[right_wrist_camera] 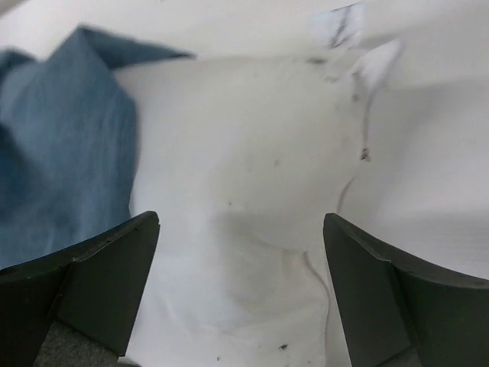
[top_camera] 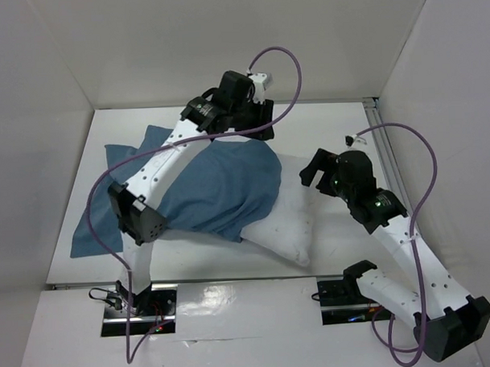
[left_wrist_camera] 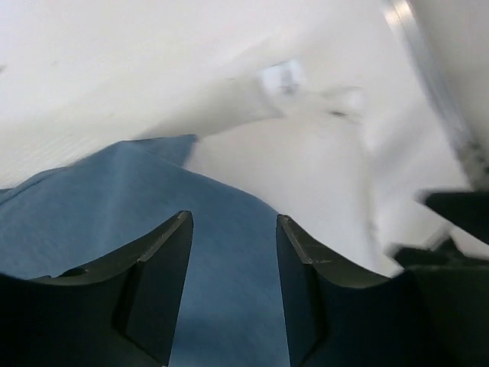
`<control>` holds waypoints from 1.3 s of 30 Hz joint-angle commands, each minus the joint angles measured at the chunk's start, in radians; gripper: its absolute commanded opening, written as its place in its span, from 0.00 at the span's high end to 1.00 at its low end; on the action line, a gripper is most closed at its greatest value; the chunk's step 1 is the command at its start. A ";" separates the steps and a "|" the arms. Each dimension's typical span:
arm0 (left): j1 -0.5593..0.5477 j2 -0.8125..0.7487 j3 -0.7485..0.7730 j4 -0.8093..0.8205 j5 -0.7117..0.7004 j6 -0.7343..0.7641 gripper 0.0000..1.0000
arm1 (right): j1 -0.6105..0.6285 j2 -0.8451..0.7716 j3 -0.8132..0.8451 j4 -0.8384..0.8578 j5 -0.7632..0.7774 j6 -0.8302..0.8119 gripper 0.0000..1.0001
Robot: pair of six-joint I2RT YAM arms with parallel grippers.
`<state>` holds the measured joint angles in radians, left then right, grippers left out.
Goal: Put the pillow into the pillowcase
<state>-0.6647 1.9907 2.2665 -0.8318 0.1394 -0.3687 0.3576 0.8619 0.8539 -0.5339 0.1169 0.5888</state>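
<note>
Pillow (top_camera: 288,224) lies on the white table (top_camera: 339,124), partly inside the blue pillowcase (top_camera: 217,192), with its bare white end sticking out toward the right arm. The left gripper (left_wrist_camera: 233,222) hovers over the case's far edge, fingers spread and gripping nothing. The right gripper (right_wrist_camera: 241,222) hangs above the exposed pillow end, fingers wide apart.

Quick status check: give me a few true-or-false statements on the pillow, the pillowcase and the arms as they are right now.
1. The pillow is entirely inside the pillowcase. False: its white right end sticks out.
2. The right gripper has its fingers spread over bare pillow. True.
3. The left arm reaches across the pillowcase. True.
4. The right gripper grips the pillowcase. False: it holds nothing.
</note>
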 commanded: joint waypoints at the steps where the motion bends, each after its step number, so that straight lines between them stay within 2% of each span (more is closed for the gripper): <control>1: 0.007 0.107 0.097 -0.026 -0.158 -0.002 0.40 | 0.006 0.025 0.069 -0.081 0.197 0.101 0.05; 5: 0.007 0.197 0.131 -0.015 -0.297 -0.038 0.33 | -0.023 0.110 0.080 -0.028 0.166 0.117 0.03; 8: 0.007 0.212 0.117 -0.015 -0.371 -0.038 0.31 | -0.115 0.170 0.089 -0.015 0.037 0.088 0.01; 11: 0.007 0.233 0.091 -0.026 -0.348 -0.023 0.29 | -0.237 0.193 0.045 0.018 -0.135 0.048 0.01; 12: 0.007 0.234 0.091 -0.026 -0.325 -0.022 0.33 | -0.267 0.206 0.034 0.028 -0.233 0.048 0.01; 13: 0.007 0.243 0.091 -0.026 -0.275 -0.022 0.42 | -0.313 0.206 0.019 0.041 -0.279 0.037 0.01; 14: 0.007 0.243 0.091 -0.026 -0.249 -0.013 0.55 | -0.330 0.221 0.005 0.072 -0.322 0.037 0.01; 15: 0.007 0.243 0.091 -0.012 -0.226 -0.013 0.80 | -0.341 0.238 -0.019 0.086 -0.389 0.037 0.01; 17: 0.007 0.243 0.102 0.010 -0.158 -0.013 0.96 | -0.351 0.252 -0.047 0.136 -0.463 0.037 0.01; 18: 0.016 0.243 0.102 0.022 -0.137 -0.022 1.00 | -0.351 0.265 -0.077 0.211 -0.524 0.052 0.04; 19: 0.016 0.225 0.102 0.037 -0.117 -0.022 1.00 | -0.351 0.276 -0.094 0.260 -0.564 0.065 0.11; 20: 0.016 0.214 0.081 0.055 -0.057 -0.022 1.00 | -0.342 0.287 -0.111 0.317 -0.606 0.095 0.30; 22: 0.016 0.194 0.068 0.118 0.015 -0.033 1.00 | -0.312 0.333 -0.124 0.474 -0.701 0.135 0.57; 23: 0.016 0.185 0.068 0.138 0.101 -0.051 1.00 | -0.262 0.350 -0.124 0.521 -0.715 0.170 0.69; 24: 0.016 0.169 0.068 0.158 0.147 -0.062 1.00 | -0.238 0.383 -0.080 0.549 -0.715 0.171 0.91; 25: 0.016 0.169 0.068 0.198 0.196 -0.073 1.00 | -0.215 0.397 -0.049 0.560 -0.706 0.171 0.99; 26: 0.016 0.154 0.068 0.221 0.301 -0.099 1.00 | -0.198 0.410 -0.015 0.560 -0.697 0.171 1.00; 29: 0.004 0.109 0.068 0.346 0.463 -0.156 1.00 | -0.175 0.419 0.115 0.597 -0.718 0.196 1.00; 31: -0.032 0.059 0.068 0.414 0.601 -0.245 1.00 | -0.175 0.387 0.196 0.606 -0.729 0.218 1.00; 32: -0.032 0.033 0.044 0.469 0.664 -0.290 1.00 | -0.166 0.373 0.218 0.594 -0.714 0.218 1.00; 33: -0.047 0.001 -0.028 0.626 0.760 -0.396 1.00 | -0.166 0.359 0.235 0.577 -0.701 0.218 1.00; 36: -0.075 -0.139 -0.148 0.844 0.799 -0.519 1.00 | -0.157 0.318 0.208 0.511 -0.646 0.207 1.00; 39: -0.088 -0.167 -0.110 0.823 0.773 -0.501 1.00 | -0.148 0.308 0.036 0.563 -0.646 0.239 1.00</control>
<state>-0.6334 1.9499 2.0968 -0.2901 0.6338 -0.7315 0.1623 1.1522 0.9840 -0.0895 -0.5201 0.7719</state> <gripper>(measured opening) 0.034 0.024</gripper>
